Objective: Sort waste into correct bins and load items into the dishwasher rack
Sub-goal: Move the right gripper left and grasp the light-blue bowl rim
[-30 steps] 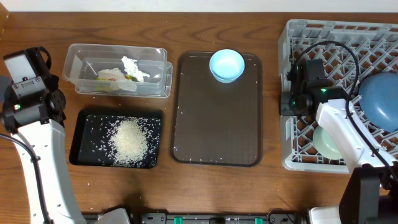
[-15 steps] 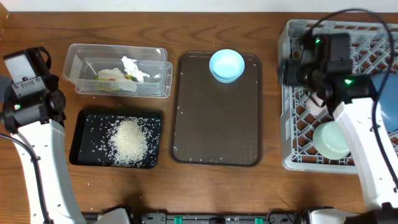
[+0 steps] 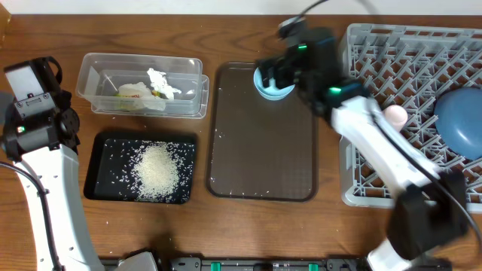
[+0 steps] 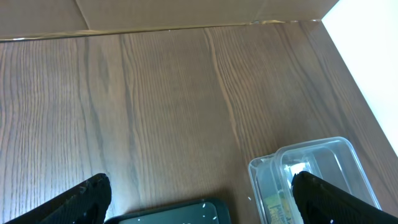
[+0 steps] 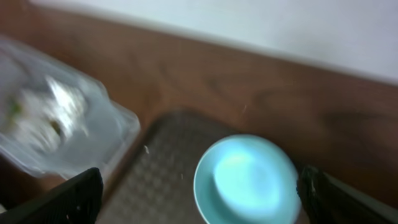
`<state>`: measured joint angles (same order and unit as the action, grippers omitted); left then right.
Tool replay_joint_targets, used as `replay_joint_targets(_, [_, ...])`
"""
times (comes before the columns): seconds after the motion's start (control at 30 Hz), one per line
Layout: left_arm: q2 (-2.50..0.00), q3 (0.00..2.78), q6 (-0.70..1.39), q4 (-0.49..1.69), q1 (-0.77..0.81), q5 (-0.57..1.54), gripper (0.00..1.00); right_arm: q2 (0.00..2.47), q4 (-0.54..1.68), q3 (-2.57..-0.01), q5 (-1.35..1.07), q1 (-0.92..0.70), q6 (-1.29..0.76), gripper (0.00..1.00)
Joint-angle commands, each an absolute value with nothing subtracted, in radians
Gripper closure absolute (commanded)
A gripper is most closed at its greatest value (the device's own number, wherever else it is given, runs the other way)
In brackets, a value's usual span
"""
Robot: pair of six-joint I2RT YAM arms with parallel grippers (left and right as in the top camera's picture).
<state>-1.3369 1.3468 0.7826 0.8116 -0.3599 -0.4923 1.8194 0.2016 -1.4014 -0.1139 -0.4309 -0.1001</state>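
left gripper (image 4: 200, 196) idles, jaws apart, beside the clear tub (image 3: 143, 94). waste looks sorted, so loading is the step in hand. right gripper (image 5: 205, 193), jaws wide and empty, hovers over the pale-blue bowl (image 5: 245, 180) on the serving tray (image 3: 263, 150). next: lower, pinch its rim, carry it to the rack (image 3: 407, 68). the right wrist view is blurred, and the arm hides part of the rack

Brown wooden table (image 3: 226, 30) under soft, even light.
The wood grain runs along the table's length in the overhead view, with no hard shadows on it. In the left wrist view its far edge meets a flat tan board (image 4: 186, 12) with a slanted seam, and a bright white surface (image 4: 373, 56) cuts across the right corner. The blurred right wrist view shows a pale wall (image 5: 249, 25) beyond the table edge.
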Motion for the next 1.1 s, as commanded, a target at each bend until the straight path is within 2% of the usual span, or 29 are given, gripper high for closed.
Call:
replay_joint_targets(0.0, [-1.339,1.350,0.787,0.815,-0.364,-0.494,0.05,1.943,0.221,-1.493,-0.044,-0.465,0.012,0.01])
replay_joint_targets(0.3, [-1.339,1.350,0.787,0.815,-0.364,-0.494,0.05,2.148,0.374,-1.711,0.003,-0.511,0.088,0.03])
replay_joint_targets(0.47, [-1.339,1.350,0.787,0.815,-0.364,-0.494,0.05,2.174,0.436,-1.711,0.006,-0.531,0.095,0.21])
replay_joint_targets(0.53, [-1.339,1.350,0.787,0.815,-0.364,-0.494,0.05,2.187,0.453,-1.711,0.013,-0.537,0.095,0.36])
replay_joint_targets(0.57, [-1.339,1.350,0.787,0.815,-0.364,-0.494,0.05,2.196,0.459,-1.711,0.023,-0.539,0.094,0.41])
replay_joint_targets(0.9, [-1.339,1.350,0.787,0.815,-0.364,-0.494,0.05,2.244,0.497,-1.711,0.082,-0.540,0.055,0.47])
replay_joint_targets(1.07, [-1.339,1.350,0.787,0.815,-0.364,-0.494,0.05,2.246,0.524,-1.711,0.078,-0.542,0.038,0.64])
